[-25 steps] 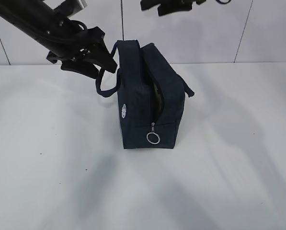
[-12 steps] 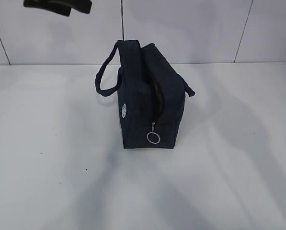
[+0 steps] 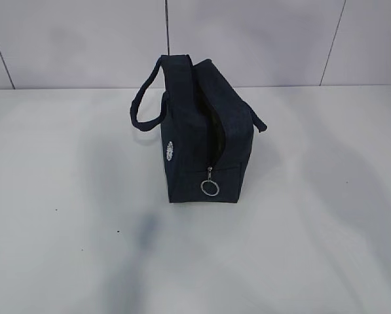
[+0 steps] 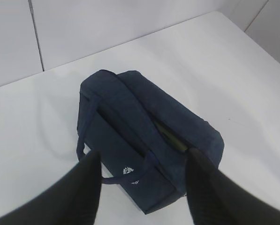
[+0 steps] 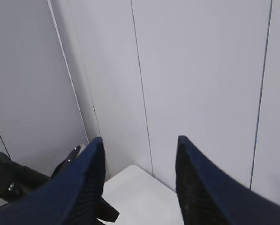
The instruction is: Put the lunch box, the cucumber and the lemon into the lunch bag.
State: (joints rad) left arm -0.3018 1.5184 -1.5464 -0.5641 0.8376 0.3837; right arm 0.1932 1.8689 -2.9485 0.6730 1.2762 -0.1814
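My left claw (image 4: 142, 187) hangs high above the table (image 3: 64, 196), its two dark fingers (image 4: 86, 187) spread wide with nothing between them; the wrist view looks down past them onto the lunch bag (image 4: 144, 140). From there I see the navy bag standing on the white table, one loop handle hanging out over its left side, and its small round white logo (image 4: 128, 171) on the side wall that faces my claw. The top zipper stands partly open, and through the slit a strip of pale green (image 4: 170, 137) shows inside the bag; I cannot tell from this what it belongs to. The cucumber and the lemon are not visible in any view.

In the exterior view the lunch bag (image 3: 205, 144) stands alone near the middle of the table, upright, one handle (image 3: 143, 104) looping out to the left and the other (image 3: 257, 123) drooping over the right side. The metal ring pull (image 3: 209, 188) hangs low on the near end of the bag.

My right claw (image 5: 137, 183) points at the pale panelled wall (image 5: 200, 70), well away from the bag, fingers (image 5: 81, 187) held apart and empty. A corner of the white table shows below between them.
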